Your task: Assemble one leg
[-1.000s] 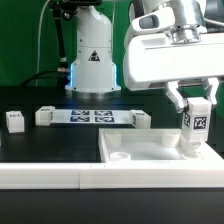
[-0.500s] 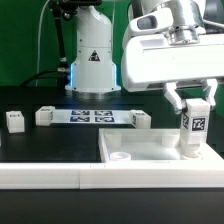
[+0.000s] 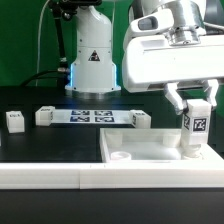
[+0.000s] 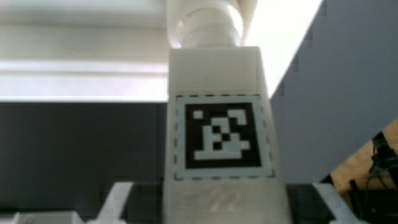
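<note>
My gripper [image 3: 192, 108] is shut on the leg [image 3: 193, 131], a small white post with a black-and-white tag on its face. The leg stands upright, its lower end at the right corner of the large flat white panel [image 3: 140, 150]. In the wrist view the leg [image 4: 217, 120] fills the middle, tag facing the camera, with my fingers [image 4: 125, 205] pressed against its sides. Its far end sits in a round corner socket of the panel, partly hidden.
The marker board [image 3: 90, 116] lies on the black table behind the panel. A small white leg [image 3: 14, 122] lies at the exterior view's left. A long white border bar [image 3: 60, 178] runs along the front. The robot base [image 3: 92, 60] stands behind.
</note>
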`<action>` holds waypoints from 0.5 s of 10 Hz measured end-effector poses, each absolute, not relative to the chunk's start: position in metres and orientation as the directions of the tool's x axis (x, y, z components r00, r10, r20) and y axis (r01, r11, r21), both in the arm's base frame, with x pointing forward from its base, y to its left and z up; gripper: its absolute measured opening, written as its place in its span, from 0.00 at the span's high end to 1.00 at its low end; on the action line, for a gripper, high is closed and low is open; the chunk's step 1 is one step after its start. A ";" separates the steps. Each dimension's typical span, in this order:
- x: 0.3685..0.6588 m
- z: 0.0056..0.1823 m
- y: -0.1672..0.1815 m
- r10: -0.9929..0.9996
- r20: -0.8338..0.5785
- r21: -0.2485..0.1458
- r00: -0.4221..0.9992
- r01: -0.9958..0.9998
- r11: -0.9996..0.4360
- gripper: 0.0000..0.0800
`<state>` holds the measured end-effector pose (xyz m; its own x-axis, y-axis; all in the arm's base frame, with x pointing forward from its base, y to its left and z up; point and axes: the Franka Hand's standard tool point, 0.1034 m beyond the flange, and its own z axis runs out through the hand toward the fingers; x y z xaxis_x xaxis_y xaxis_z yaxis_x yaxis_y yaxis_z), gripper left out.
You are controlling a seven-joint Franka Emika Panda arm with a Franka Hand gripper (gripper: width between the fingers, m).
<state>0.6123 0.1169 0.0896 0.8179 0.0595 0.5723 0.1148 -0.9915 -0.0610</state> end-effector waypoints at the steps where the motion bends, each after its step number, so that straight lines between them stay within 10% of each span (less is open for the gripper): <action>1: 0.611 0.088 0.117 0.060 0.569 -0.061 0.820 0.115 -0.991 0.63; 5: 0.609 0.084 0.117 0.048 0.570 -0.064 0.821 0.102 -0.993 0.63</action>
<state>0.6087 0.1175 0.0838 0.8205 0.0480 0.5696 0.1023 -0.9927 -0.0637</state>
